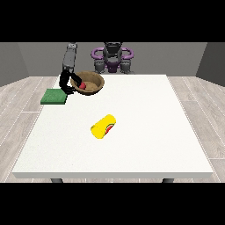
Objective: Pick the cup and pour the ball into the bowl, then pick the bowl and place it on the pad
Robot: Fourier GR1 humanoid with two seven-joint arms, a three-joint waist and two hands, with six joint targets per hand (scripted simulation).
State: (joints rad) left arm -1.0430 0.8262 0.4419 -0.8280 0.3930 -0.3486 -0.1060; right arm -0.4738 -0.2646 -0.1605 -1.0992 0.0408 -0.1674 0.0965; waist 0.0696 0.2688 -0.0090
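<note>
I have the hand point(67, 83) at the view's left, fingers curled on the bowl point(90, 83) rim, ball point(81, 85) inside, ready for the pad point(53, 96); cup point(103, 126) lies discarded on the counter point(145, 132).

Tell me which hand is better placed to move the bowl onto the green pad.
The robot's right hand, at the view's left. It is already at the bowl's rim, fingers curled over the edge, and the green pad lies just beside it. The ball sits in the bowl. No other hand shows over the table.
</note>
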